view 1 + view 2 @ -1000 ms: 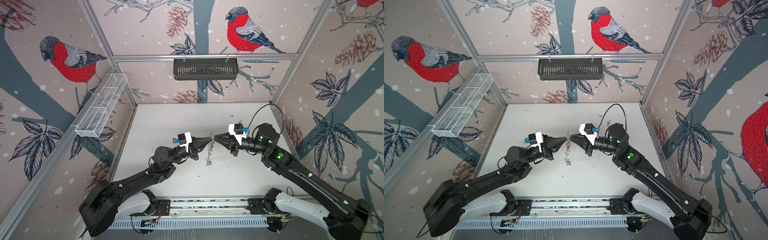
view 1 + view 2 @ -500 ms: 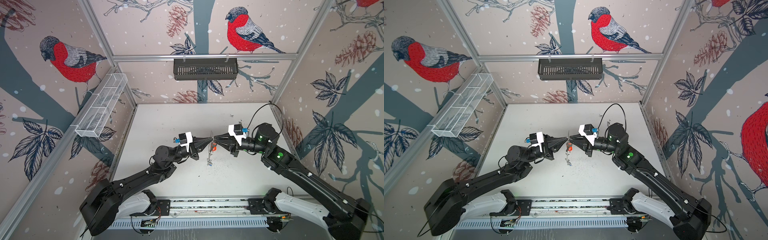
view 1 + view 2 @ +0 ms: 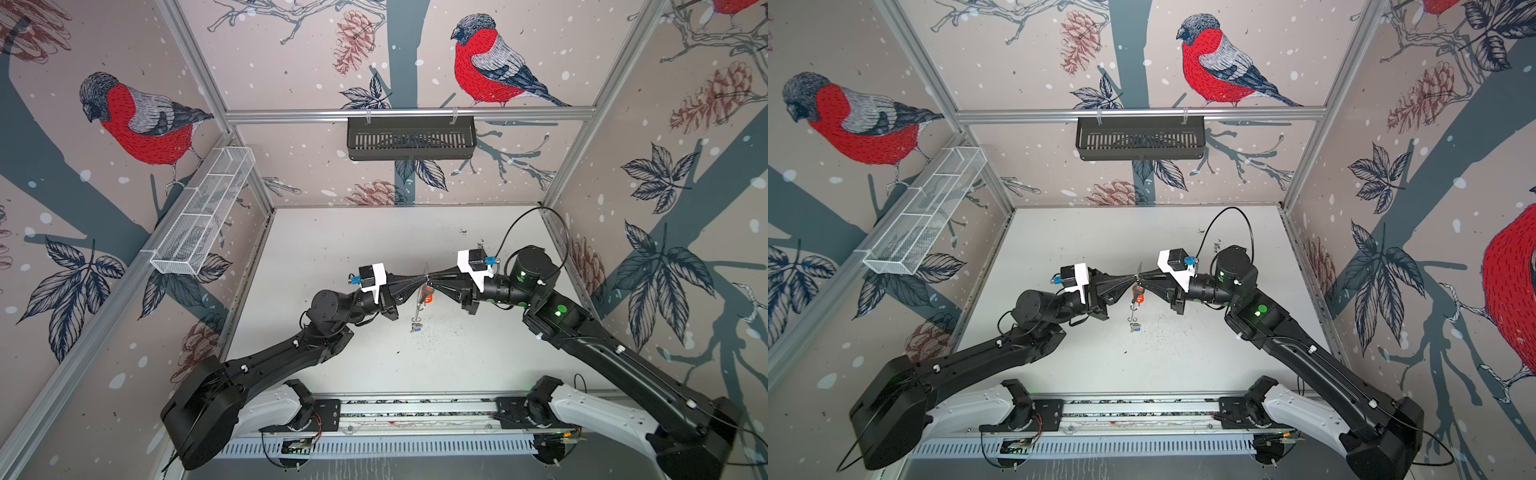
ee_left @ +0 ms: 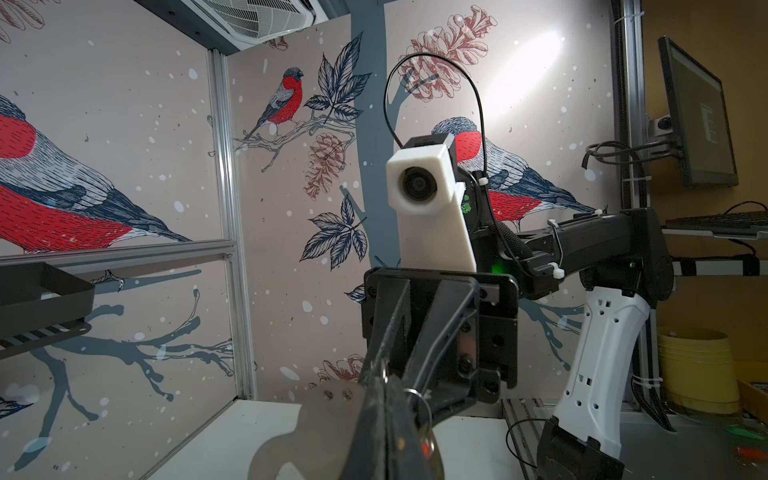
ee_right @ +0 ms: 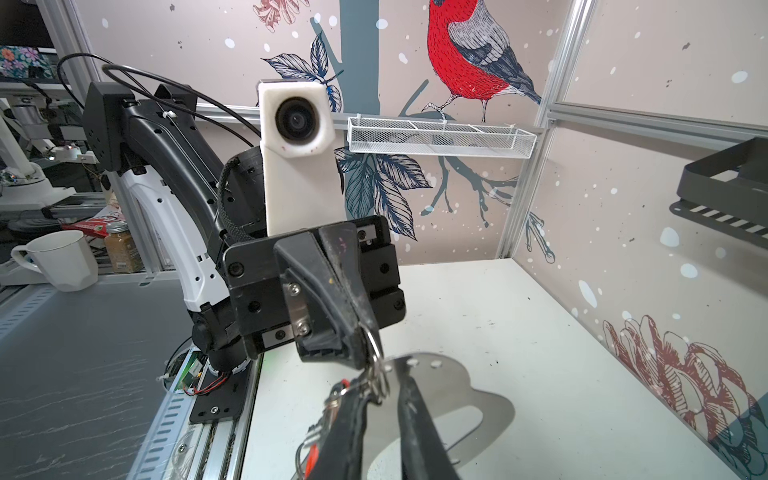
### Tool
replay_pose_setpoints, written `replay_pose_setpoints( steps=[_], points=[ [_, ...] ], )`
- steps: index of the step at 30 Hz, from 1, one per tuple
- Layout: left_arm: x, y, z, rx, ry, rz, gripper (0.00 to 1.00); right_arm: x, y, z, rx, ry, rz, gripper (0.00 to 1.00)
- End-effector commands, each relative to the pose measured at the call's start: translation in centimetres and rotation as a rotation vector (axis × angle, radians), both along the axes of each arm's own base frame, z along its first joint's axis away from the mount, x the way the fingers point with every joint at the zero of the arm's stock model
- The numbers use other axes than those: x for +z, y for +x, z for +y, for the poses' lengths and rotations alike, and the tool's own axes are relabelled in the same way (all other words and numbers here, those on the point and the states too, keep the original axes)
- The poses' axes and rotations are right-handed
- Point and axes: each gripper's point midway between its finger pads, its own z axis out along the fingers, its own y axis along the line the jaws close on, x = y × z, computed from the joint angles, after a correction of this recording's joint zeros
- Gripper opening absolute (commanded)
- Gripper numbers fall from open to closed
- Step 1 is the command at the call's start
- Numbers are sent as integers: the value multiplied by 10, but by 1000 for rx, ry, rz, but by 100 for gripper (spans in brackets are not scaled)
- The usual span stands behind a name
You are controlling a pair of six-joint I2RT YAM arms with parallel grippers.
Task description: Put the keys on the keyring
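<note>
Both grippers meet tip to tip above the middle of the white table (image 3: 365, 245). My left gripper (image 3: 421, 277) (image 4: 380, 386) is shut on a thin metal ring at the edge of the keyring (image 4: 316, 424) (image 5: 457, 395), a grey shiny metal plate that hangs edge-on in both top views (image 3: 417, 309). My right gripper (image 3: 431, 277) (image 5: 382, 384) has its jaws narrow, pinching the small metal ring (image 5: 380, 374) of the keys with the red-orange tag (image 3: 427, 296) (image 3: 1138, 297), right at the plate's edge holes. A small silver and blue piece (image 3: 415, 327) dangles at the plate's lower end.
A black slotted shelf (image 3: 411, 139) hangs on the back wall and a white mesh basket (image 3: 203, 212) on the left wall. The arms' base rail (image 3: 415, 411) runs along the front edge. A white mug (image 5: 58, 257) stands outside the cell.
The two gripper tips have drawn closer together at the plate's top edge. The red-orange tag now hangs plainly below them. The plate still hangs from the left gripper.
</note>
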Motion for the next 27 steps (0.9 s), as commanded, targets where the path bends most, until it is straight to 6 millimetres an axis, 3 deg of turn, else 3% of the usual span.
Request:
replay_pose_setpoints(
  steps=[1, 15, 27],
  points=[
    [9, -8, 2, -30, -23, -39, 0, 12, -2, -1, 4, 34, -29, 18],
    [4, -11, -5, -76, 12, -35, 0, 16, -2, -3, -4, 45, -31, 13],
    [0, -8, -12, -98, 37, -16, 0, 18, -2, -6, -19, 50, -33, 0]
  ],
)
